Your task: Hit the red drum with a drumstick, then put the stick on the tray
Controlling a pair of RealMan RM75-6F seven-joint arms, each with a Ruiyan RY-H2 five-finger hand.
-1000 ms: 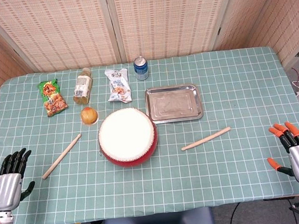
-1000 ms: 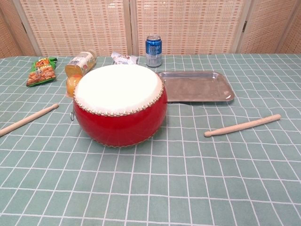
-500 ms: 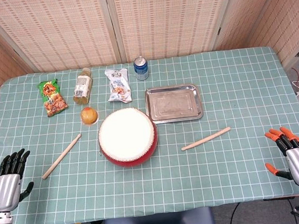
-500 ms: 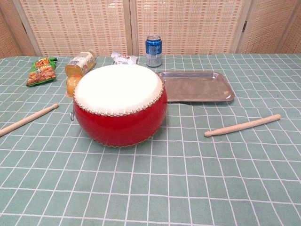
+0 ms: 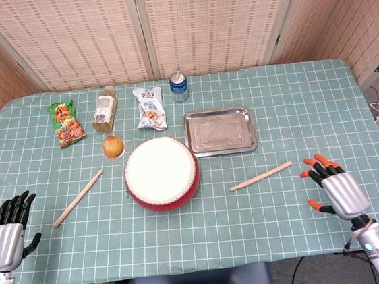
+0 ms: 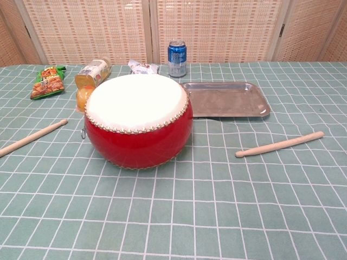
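Now | right hand [image 5: 335,189] empty, fingers spread | nearer drumstick [image 5: 261,176] lies on the worktop at its 9 o'clock, long axis 8-to-2 o'clock, apart from red drum [image 5: 161,173] and tray [image 5: 219,131] | left hand [image 5: 7,230] empty, far off.

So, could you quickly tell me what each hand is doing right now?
Left hand: open, holding nothing.
Right hand: open, holding nothing.

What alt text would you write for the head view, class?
A red drum sits mid-table between two drumsticks, a steel tray behind it; the open right hand hovers near the right stick, the left hand at the edge.
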